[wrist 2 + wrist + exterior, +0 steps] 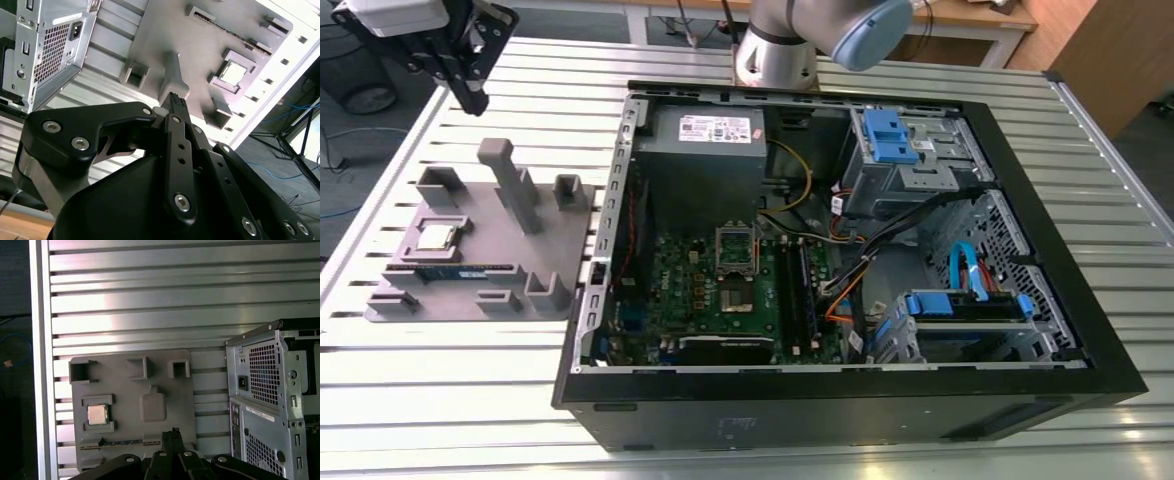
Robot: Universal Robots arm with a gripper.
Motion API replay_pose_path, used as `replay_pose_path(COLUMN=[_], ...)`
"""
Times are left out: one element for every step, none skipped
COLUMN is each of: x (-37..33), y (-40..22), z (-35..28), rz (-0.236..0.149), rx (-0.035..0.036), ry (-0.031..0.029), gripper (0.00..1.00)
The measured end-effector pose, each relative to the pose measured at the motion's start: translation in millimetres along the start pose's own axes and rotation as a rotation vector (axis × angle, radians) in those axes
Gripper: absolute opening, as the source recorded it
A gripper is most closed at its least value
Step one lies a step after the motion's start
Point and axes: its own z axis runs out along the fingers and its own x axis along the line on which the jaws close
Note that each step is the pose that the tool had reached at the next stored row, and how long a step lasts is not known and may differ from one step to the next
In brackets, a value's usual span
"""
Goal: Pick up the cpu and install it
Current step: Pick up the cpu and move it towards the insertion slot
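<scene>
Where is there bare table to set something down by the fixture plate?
Bare table slats between the grey fixture plate and the arm's base; also the exterior view's lower left corner. The gap to the computer case is narrow; inside it is crowded.

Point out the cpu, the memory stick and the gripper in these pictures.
cpu (438, 236): exterior view, middle of its silvery top.
memory stick (458, 268): exterior view, middle of its long blue-green strip.
gripper (173, 434): first wrist view, midway between its fingertips.
</scene>
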Motion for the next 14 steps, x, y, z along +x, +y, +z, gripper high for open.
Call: replay_pose_path(x=[1.6, 3.1, 4.8, 6.5, 8.3, 10.4, 12.5, 14.6, 16.7, 18.7, 20.9, 23.0, 25.4, 27.6], y=[-0.2, -0.4, -0.5, -0.7, -0.9, -1.1, -1.2, -1.4, -1.6, -1.8, -2.0, -2.2, -2.3, -2.5], z=[1.1, 2.1, 3.0, 4.0, 4.7, 5.5, 6.1, 6.6, 7.0, 7.5, 8.1, 8.6, 9.1, 9.6], rz=[0.0, 0.0, 0.0, 0.0, 0.0, 0.0, 0.0, 0.0, 0.0, 0.0, 0.0, 0.0, 0.0, 0.0], rx=[0.0001, 0.0002, 0.0003, 0.0002, 0.0003, 0.0002, 0.0002, 0.0003, 0.0004, 0.0003, 0.0003, 0.0003, 0.0003, 0.0003], ry=[0.0, 0.0, 0.0, -0.0001, -0.0001, -0.0001, -0.0002, -0.0001, 0.0, 0.0, 0.0, -0.0001, -0.0001, -0.0001], gripper=[0.11, 0.11, 0.11, 0.11, 0.11, 0.11, 0.11, 0.11, 0.11, 0.11, 0.11, 0.11, 0.11, 0.11])
